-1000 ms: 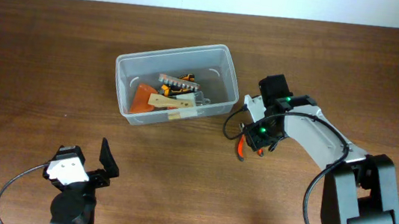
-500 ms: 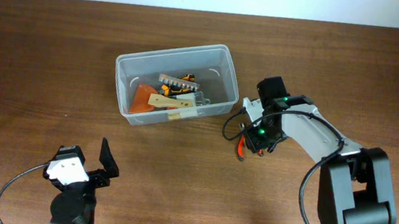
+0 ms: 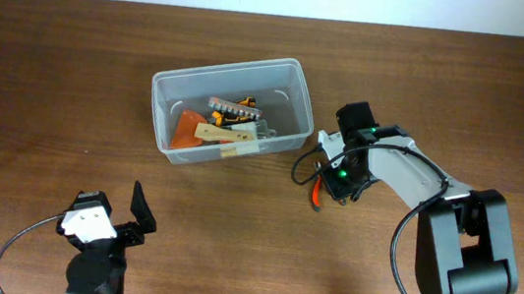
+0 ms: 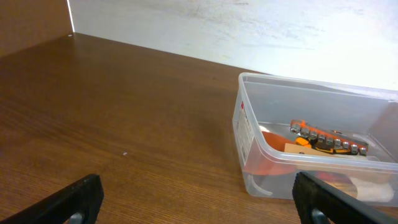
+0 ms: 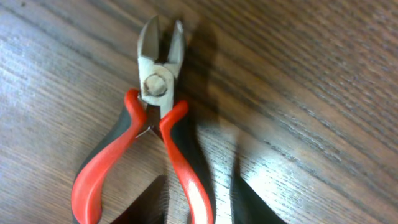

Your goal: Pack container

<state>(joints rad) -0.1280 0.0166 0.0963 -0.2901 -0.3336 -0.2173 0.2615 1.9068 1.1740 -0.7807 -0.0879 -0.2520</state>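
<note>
1. My left gripper [image 4: 196,193] hangs nearest, fingers wide apart.
2. My right gripper [image 5: 199,205] straddles one pliers [image 5: 155,84] handle; I cannot tell whether it is clamped.
3. Farther back-left on the table [image 3: 50,93] sits the container [image 3: 229,69], tools inside.

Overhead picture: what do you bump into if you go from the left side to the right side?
left gripper → clear plastic container with tools inside → red-handled side cutters on the table → right arm's base
</note>
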